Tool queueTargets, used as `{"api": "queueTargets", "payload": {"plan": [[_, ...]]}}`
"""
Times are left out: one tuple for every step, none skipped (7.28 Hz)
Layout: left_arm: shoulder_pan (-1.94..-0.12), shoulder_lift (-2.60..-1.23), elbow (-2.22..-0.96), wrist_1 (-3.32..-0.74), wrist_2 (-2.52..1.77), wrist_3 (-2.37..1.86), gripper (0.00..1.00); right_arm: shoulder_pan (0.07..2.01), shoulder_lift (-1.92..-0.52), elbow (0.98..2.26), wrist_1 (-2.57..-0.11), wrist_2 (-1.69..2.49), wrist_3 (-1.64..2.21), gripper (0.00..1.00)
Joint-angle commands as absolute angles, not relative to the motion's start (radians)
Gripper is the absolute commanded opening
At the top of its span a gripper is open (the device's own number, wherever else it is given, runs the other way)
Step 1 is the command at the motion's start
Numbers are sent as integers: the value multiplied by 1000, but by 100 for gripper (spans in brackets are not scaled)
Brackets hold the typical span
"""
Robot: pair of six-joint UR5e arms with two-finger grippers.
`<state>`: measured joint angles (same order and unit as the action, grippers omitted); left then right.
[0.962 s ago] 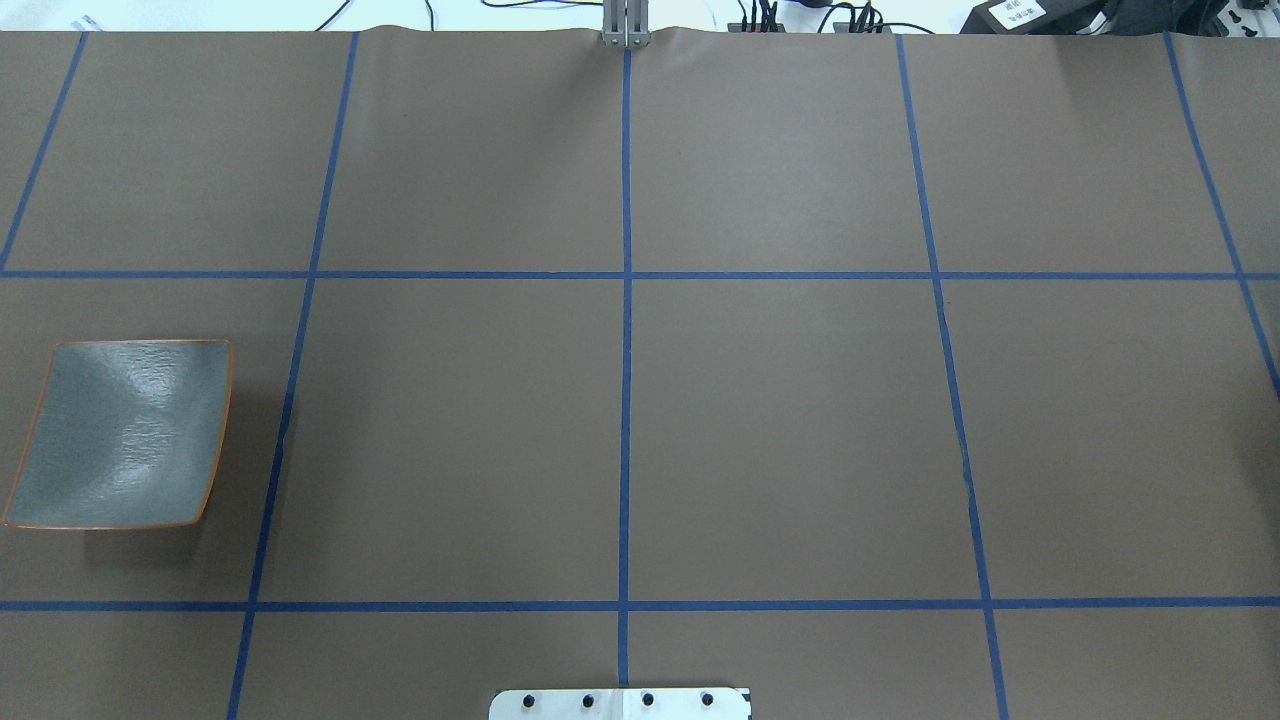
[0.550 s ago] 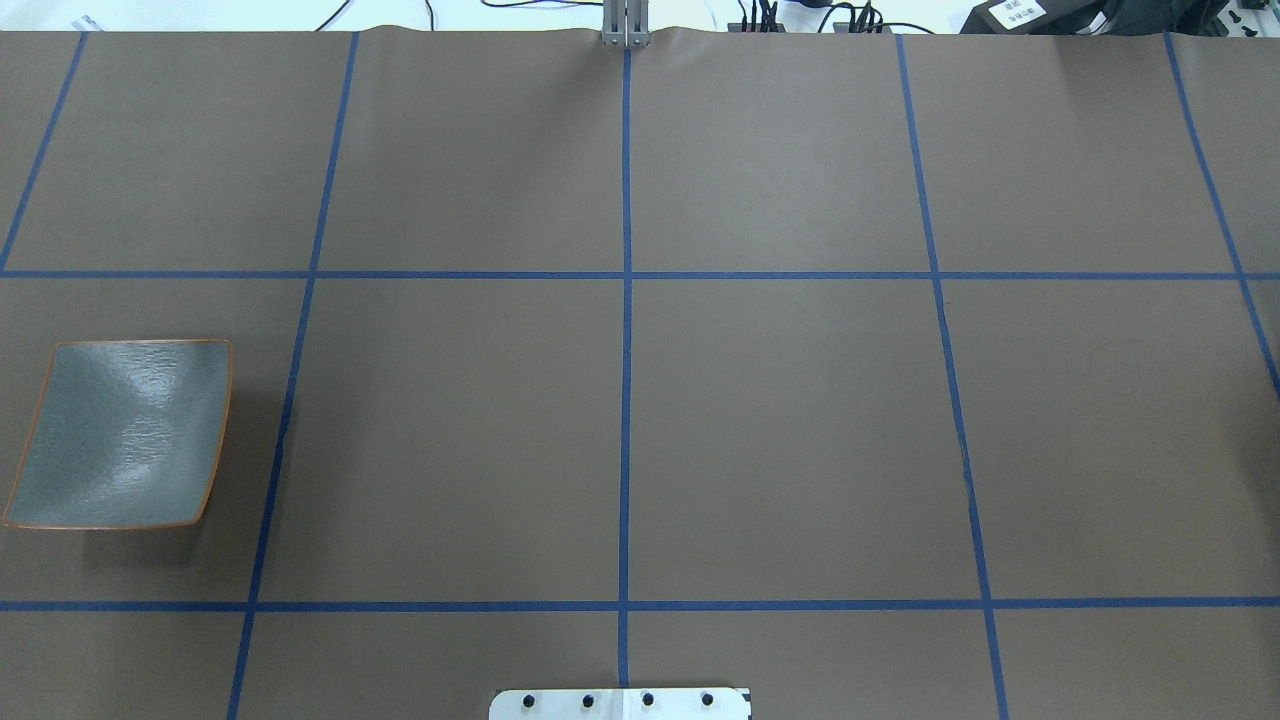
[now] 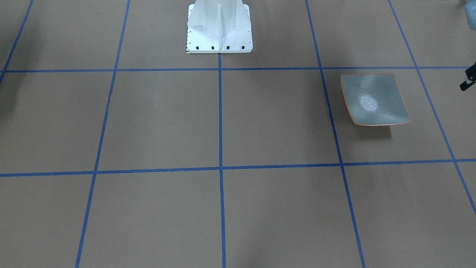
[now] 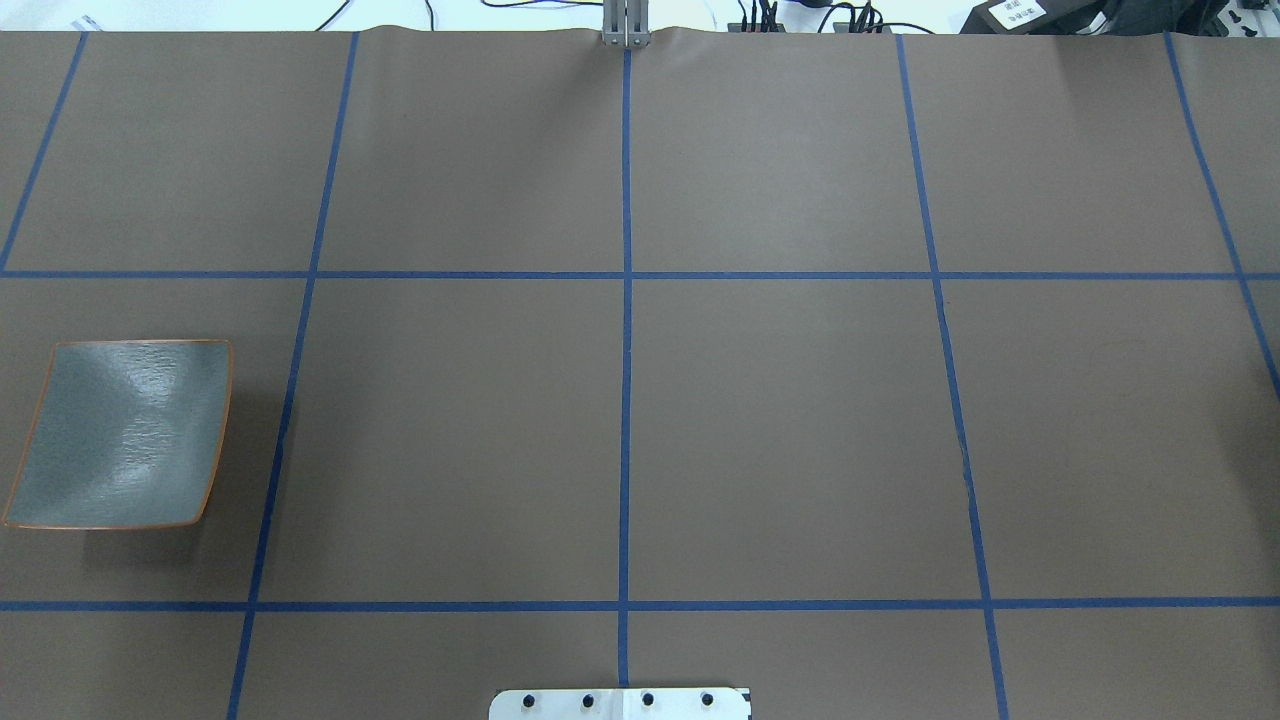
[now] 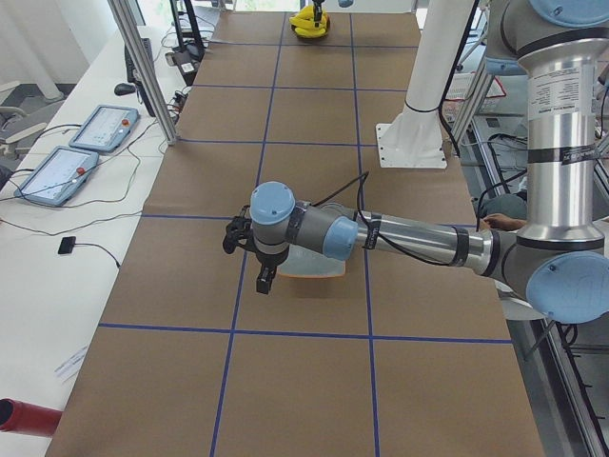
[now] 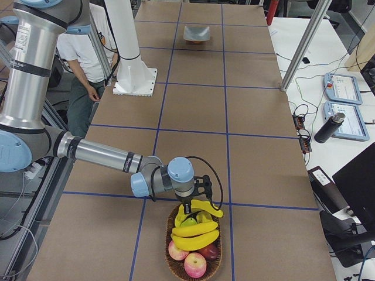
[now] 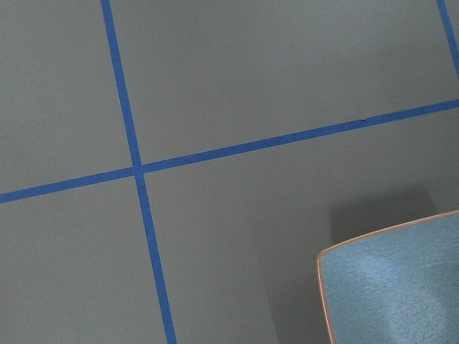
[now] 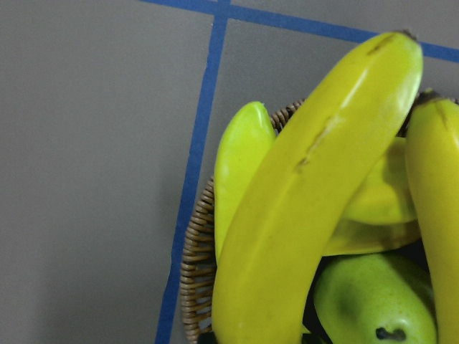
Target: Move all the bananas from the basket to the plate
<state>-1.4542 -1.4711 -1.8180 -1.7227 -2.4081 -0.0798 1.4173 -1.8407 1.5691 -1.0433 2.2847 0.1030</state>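
Several bananas (image 6: 196, 228) crowd the basket (image 6: 170, 263) at the bench's (image 6: 193, 111) right end, right fingers (image 6: 188, 209) at the top one, most likely gripping it. Far off, the plate (image 6: 196, 34) lies bare as before, left fingers (image 5: 265, 279) beside it, state untellable: nothing transferred yet.

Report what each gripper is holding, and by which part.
The right gripper sits at the top banana in the basket, most likely gripping it. The left gripper hangs by the plate with nothing visible in it.
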Motion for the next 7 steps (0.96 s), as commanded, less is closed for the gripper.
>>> {"api": "queueTargets", "payload": {"plan": [[-1454, -1471, -1819, -1723, -2408, -80, 100, 1434, -1847, 1601, -1052, 2318, 103, 0], [-1454, -1471, -1819, -1723, -2408, -80, 100, 1434, -1848, 1591, -1052, 2319, 98, 0], [-1454, -1471, -1818, -1723, -2408, -80, 100, 1433, -1848, 1574, -1051, 2313, 97, 0], [-1453, -1471, -1818, -1723, -2408, -80, 100, 1433, -1847, 1566, -1051, 2310, 97, 0], [-1454, -1471, -1819, -1723, -2408, -80, 100, 1433, -1841, 1536, -1046, 2310, 95, 0], [-1454, -1471, -1819, -1723, -2408, -80, 100, 1433, -1836, 1534, -1046, 2306, 97, 0], [-1454, -1471, -1821, -1723, -2408, -80, 100, 1433, -1836, 1520, -1045, 2304, 95, 0]]}}
